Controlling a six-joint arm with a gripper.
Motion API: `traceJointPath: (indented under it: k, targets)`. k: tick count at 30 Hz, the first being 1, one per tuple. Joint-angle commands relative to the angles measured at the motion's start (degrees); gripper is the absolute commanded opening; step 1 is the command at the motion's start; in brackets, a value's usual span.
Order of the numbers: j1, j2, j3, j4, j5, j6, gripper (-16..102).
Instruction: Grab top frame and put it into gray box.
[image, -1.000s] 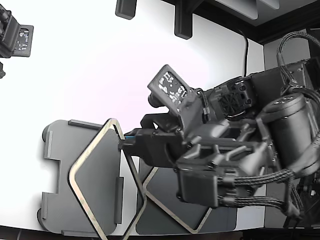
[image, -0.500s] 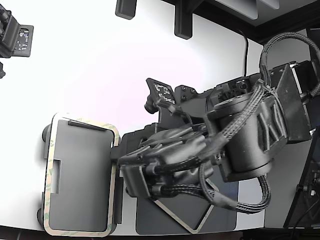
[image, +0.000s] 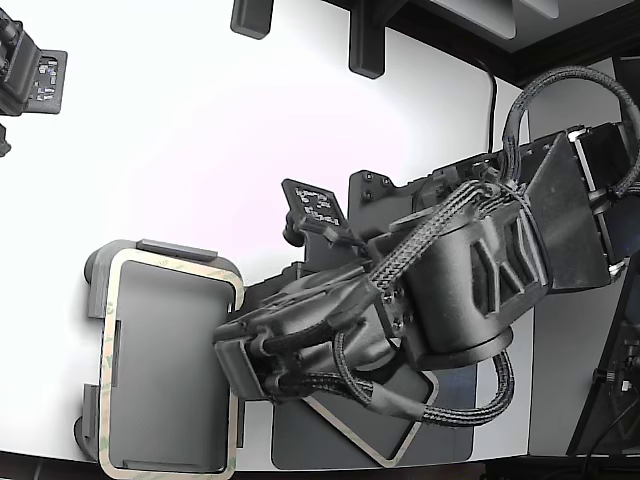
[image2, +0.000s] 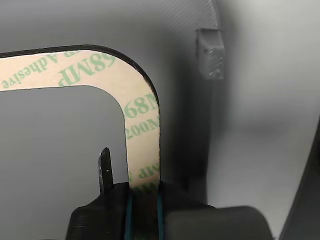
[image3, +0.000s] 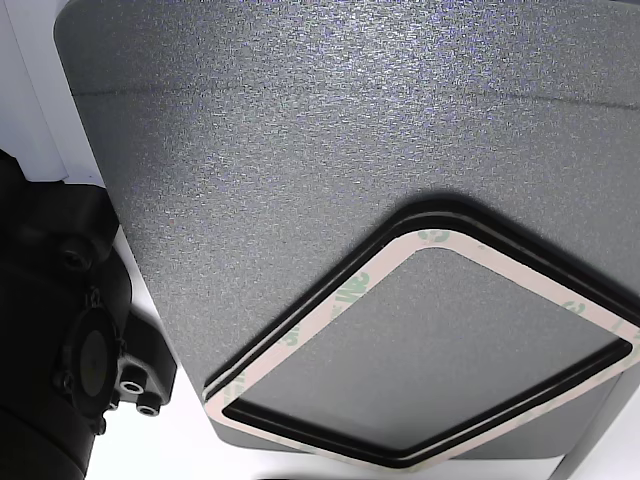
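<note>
Frame handling comes first: the top frame (image: 168, 362) is lying roughly level over the gray box (image: 95, 275), its outline nearly matching the tray's rim in the exterior view, though whether it is seated inside or just resting on the edge I cannot tell. It is a thin open loop with a beige face printed in green lettering and a black edge, so I judge it light, somewhat flexible across its long sides, and apt to twist if carried by one point only. The paper-like face looks smooth, so a pinch across the narrow band is the sensible hold. That is where the claw (image2: 144, 192) is gripping it now, jaws closed on one side of the band close to a rounded corner, as the wrist view is showing.

Beside the box, toward the exterior view's right, a dark gray mat (image3: 300, 150) is carrying at least one twin frame (image3: 420, 350), lying skewed on it. Both are sitting on a white bench (image: 200, 130), glossy and largely open further back. The arm's bulk and its braided cables (image: 480, 395) are hanging low over the mat, so room there is tight.
</note>
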Motion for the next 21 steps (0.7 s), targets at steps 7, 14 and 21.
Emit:
traceJointPath:
  k: [7, 14, 21]
  targets:
    - [-1.05, 0.79, -0.18, 0.7, -0.09, -0.88, -13]
    - [-1.14, 0.0, -0.35, 0.7, 0.35, -2.29, -13]
    - [-1.41, -0.26, 0.0, 0.7, 0.44, -2.46, -13]
